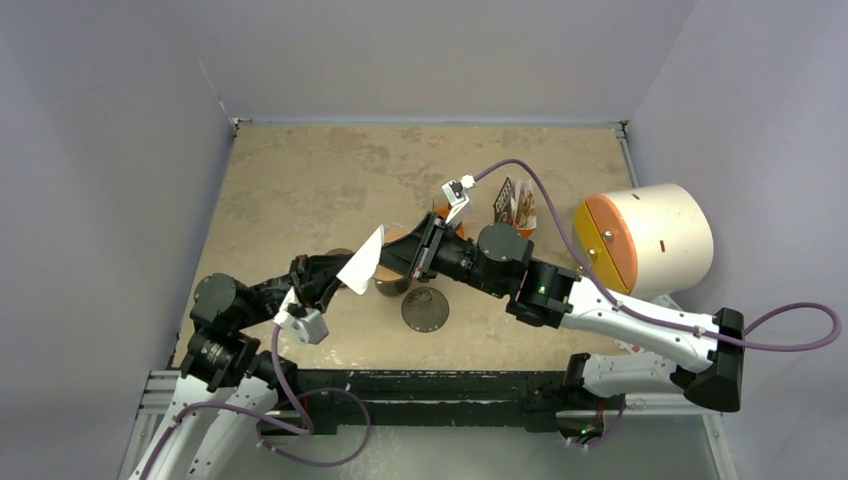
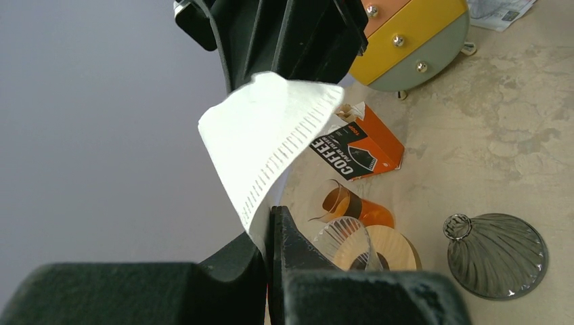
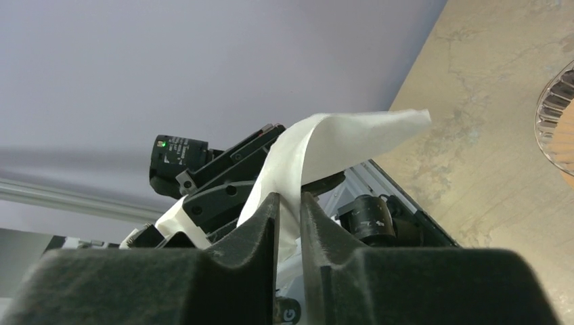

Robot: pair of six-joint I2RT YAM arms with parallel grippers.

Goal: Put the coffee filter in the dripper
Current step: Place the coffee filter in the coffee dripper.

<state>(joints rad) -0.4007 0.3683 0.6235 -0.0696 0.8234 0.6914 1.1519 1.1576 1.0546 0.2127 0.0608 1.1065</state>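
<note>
Holding coffee filter (image 2: pixel 271 135) in air over table (image 1: pixel 300 180), not yet in clear ribbed dripper (image 2: pixel 345 237) just below and beside it. Left claw (image 2: pixel 269 230) clamped tight on filter's lower edge; right claw (image 3: pixel 289 203) jaws nearly together around opposite edge, can't tell if pinch bites. Risks: claws pulling apart tears thin paper; filter flat, not opened to cone, would sit crooked; weak right pinch lets it slip; low approach could knock dripper toward coffee box (image 2: pixel 359 149)

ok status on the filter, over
Left hand shut on white paper coffee filter, held in the air. Right hand straddles it, grip unclear. Clear ribbed dripper empty, right arm over it.
</note>
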